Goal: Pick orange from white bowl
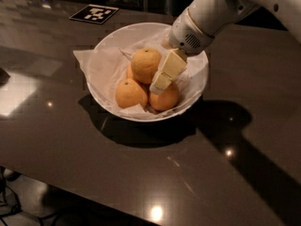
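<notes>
The white bowl (106, 46) stands on a dark glossy table, lined with crumpled white paper. It holds several oranges. The orange (144, 64), the largest, rests on top of the pile. Two smaller oranges lie in front of it, one at the front left (130, 93) and one at the front right (166, 99). Another is mostly hidden behind the pile. My gripper (162, 79), cream-coloured on a white arm, reaches down into the bowl from the upper right. It sits against the right side of the top orange and above the front right one.
A black-and-white marker tag (94, 14) lies flat on the table behind the bowl to the left. The table's front edge (94, 192) runs across the lower left, with floor and cables below. The white arm (221, 8) crosses the upper right.
</notes>
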{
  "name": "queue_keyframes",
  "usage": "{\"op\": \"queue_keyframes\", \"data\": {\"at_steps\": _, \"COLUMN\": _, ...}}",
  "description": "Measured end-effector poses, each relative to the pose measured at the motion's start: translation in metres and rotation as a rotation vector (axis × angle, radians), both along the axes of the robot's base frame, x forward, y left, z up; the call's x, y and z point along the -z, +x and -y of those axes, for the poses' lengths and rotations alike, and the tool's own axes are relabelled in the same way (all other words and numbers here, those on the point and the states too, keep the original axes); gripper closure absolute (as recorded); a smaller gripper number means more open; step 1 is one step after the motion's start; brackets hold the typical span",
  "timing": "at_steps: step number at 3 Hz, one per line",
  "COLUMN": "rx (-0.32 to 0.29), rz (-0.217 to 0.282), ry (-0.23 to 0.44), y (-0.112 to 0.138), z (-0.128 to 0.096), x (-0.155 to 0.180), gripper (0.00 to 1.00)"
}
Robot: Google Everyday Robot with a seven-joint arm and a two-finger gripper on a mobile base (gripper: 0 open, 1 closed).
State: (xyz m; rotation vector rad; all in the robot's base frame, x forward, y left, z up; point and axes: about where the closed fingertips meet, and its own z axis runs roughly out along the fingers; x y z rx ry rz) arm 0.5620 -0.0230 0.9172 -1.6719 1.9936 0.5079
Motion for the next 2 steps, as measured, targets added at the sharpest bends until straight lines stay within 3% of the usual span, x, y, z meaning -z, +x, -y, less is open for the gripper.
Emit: {"op": "queue_keyframes", "data": {"at_steps": 2, "rx": -0.078, "rz": -0.049, "ry": -0.004, "y": -0.001, "z": -0.024, "x": 0.011, "gripper": 0.0}}
